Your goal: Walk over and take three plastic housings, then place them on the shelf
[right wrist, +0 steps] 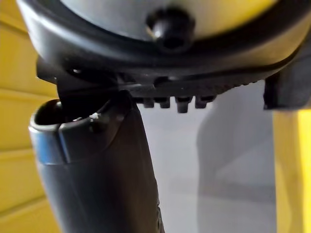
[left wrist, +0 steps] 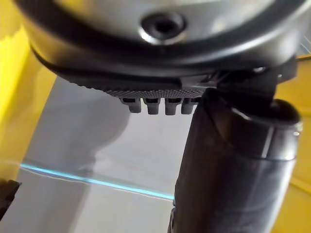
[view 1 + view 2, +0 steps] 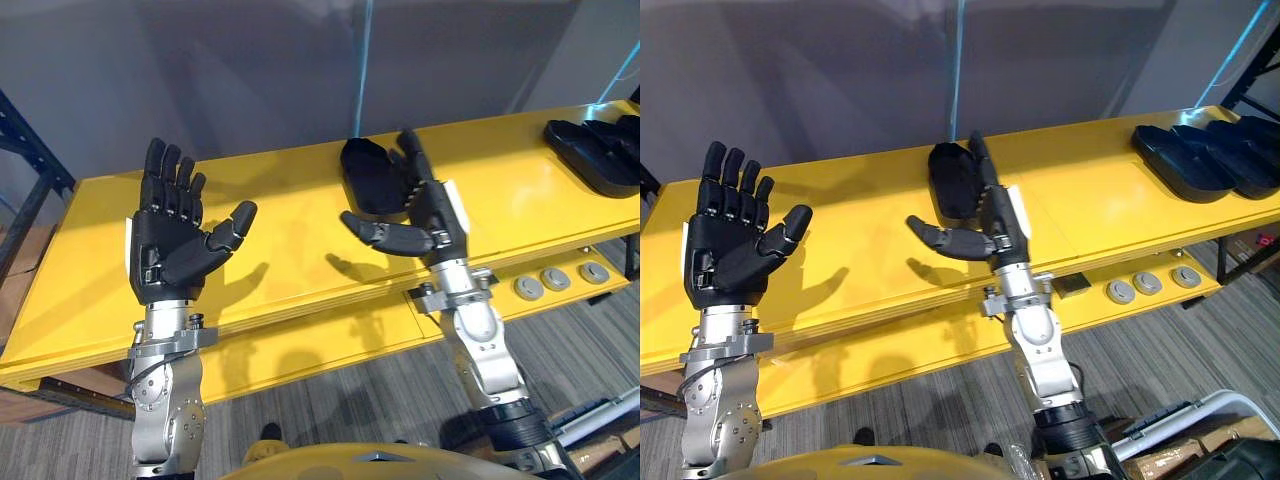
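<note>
On the yellow shelf (image 3: pixel 290 255), near its middle, we see one black plastic housing (image 3: pixel 950 180) lying flat: a matt, shallow shell with a rounded outline and a raised rim, its hollow side seemingly facing up. Its long axis runs from the shelf's front edge toward the grey wall (image 3: pixel 250 70) behind, slightly slanted, and we cannot tell which end is its front. At the far right end of the same shelf the other housings (image 3: pixel 1195 160) lie overlapping one another, equally black; we cannot count them with certainty. We find the right hand (image 3: pixel 435 215) just in front of the single housing, its straight fingers pointing toward the wall and crossing the shell's right edge in the head views, its thumb spread out to the left. The hand is spread and holds nothing, and we cannot tell whether a fingertip touches the shell. We see the left hand (image 3: pixel 170 240) well to the left of the housing, palm toward us, fingers upright and splayed, thumb out to the right, also empty. Below the shelf's front edge runs a lower yellow ledge (image 3: pixel 330 345) carrying three round metal discs (image 3: pixel 556 279) toward its right. A dark rack post (image 3: pixel 25 170) stands at the far left, and grey plank-patterned floor (image 3: pixel 380 400) lies below.
</note>
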Motion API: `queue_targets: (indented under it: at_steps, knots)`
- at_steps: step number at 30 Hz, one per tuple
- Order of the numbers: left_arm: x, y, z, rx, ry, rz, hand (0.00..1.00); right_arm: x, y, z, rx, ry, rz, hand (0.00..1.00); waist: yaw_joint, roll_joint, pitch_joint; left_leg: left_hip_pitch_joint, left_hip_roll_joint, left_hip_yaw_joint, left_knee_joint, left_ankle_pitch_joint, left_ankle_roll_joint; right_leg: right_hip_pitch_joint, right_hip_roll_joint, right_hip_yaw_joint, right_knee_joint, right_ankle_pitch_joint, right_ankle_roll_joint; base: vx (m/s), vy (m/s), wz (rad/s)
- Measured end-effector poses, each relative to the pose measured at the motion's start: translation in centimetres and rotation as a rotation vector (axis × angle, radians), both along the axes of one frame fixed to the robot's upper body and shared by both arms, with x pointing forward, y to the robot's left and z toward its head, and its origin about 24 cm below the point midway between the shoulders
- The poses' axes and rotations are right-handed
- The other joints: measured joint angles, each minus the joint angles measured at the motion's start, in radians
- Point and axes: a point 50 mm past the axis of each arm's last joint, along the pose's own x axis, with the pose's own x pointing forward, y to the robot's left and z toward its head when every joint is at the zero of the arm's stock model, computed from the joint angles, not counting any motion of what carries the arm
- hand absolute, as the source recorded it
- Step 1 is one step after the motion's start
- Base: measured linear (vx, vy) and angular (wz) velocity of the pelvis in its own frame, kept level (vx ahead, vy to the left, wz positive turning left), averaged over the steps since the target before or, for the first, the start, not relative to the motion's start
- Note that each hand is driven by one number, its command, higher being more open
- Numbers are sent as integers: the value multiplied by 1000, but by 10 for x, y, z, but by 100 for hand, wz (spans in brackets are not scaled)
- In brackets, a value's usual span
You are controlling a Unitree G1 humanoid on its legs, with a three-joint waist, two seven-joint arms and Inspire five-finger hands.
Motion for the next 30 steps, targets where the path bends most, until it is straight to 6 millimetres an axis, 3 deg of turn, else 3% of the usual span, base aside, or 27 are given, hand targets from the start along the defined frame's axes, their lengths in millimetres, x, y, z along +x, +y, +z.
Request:
queue_targets:
  at_steps: [5,8,10,15,17,30]
  knots:
    - [-3,-2,-4,-10,32,-2,100,5,18,12,50,-34,44,100,13,1,0,-4,-1,-7,2,0,0,0,0,-5,-1,-3,-3,-7,-2,2]
    - [-3,-3,-5,-28,37,8,100,6,26,8,60,13,72,100,10,2,1,-20,-1,-11,4,1,-1,-10,0,-10,-5,-6,-9,0,0,0]
    - [-3,-4,-6,-40,44,13,100,7,30,0,46,73,86,100,10,4,3,-30,-1,-14,5,3,-1,-19,0,-12,-4,-6,-9,-16,-4,5]
    - [-3,-10,-9,-64,65,12,100,12,37,-51,-53,365,79,100,11,17,20,-40,-1,-22,4,4,-2,-24,0,-21,-4,-7,-9,3,-3,4]
    - [-4,-9,-10,-70,69,27,100,12,38,-58,-72,411,77,100,11,23,37,-41,-1,-23,4,4,-2,-27,0,-20,-4,-8,-11,-5,-2,-2]
    - [-5,-13,-13,-107,92,47,100,16,41,-53,-60,389,8,100,3,21,74,-33,0,-12,23,-7,-3,-37,-2,-1,22,-18,-16,-8,-3,-3]
